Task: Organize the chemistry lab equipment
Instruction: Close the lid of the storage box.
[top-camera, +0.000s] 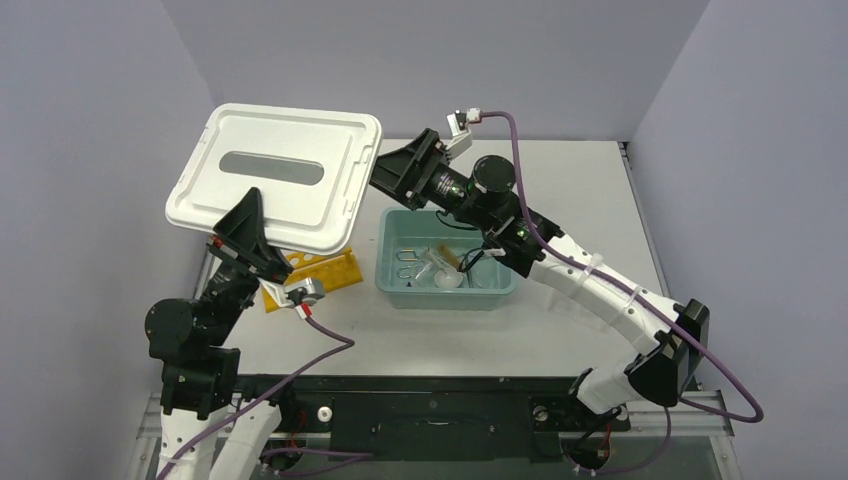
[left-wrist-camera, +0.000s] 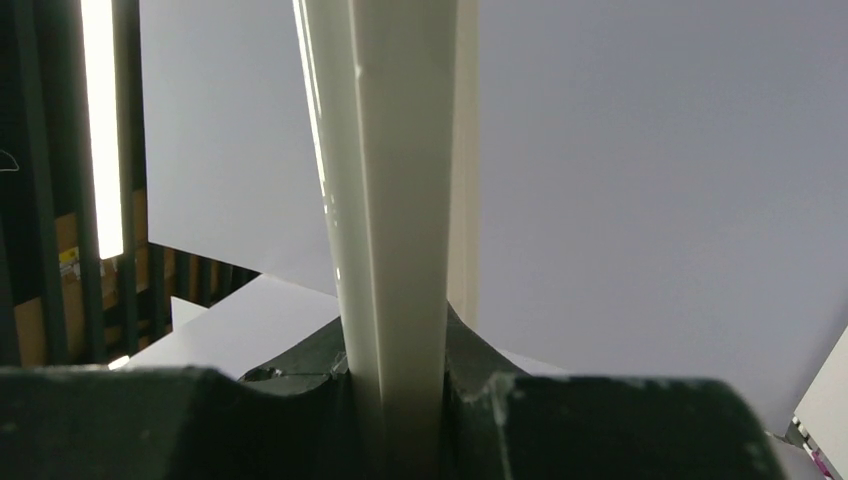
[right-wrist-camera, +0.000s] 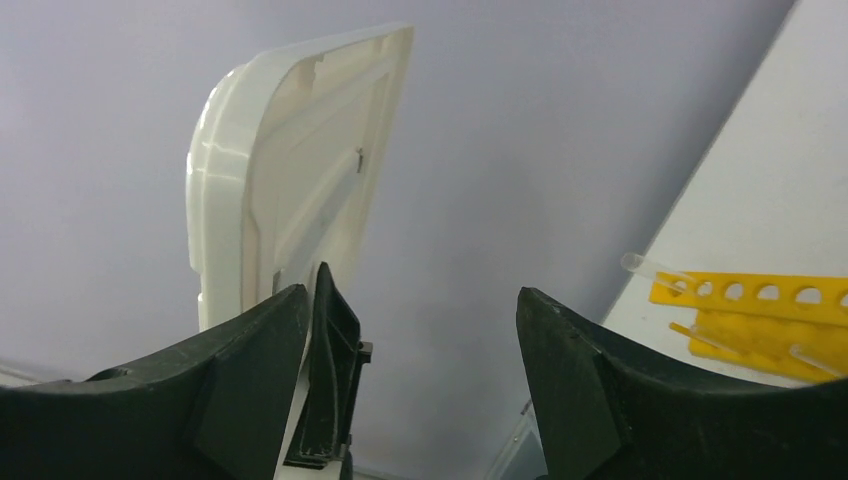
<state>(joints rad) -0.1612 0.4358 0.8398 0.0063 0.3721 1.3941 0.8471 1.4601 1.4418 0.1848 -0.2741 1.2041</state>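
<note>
Top external: left tool (top-camera: 250, 205) clenched on white lid (top-camera: 290, 140), raised above bench (top-camera: 590, 190); right tool (top-camera: 380, 172) released, jaws spread, beside lid's edge, above teal tub (top-camera: 500, 291).

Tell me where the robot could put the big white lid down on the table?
For the white lid, the table's far right corner, between the right arm and the table edge, is bare. So is the front strip between the teal tub and the near edge. The left is crowded: the yellow rack sits beside the tub.

Plain lavender walls (top-camera: 400, 60) (three sides) around a white table (top-camera: 590, 190)
</note>
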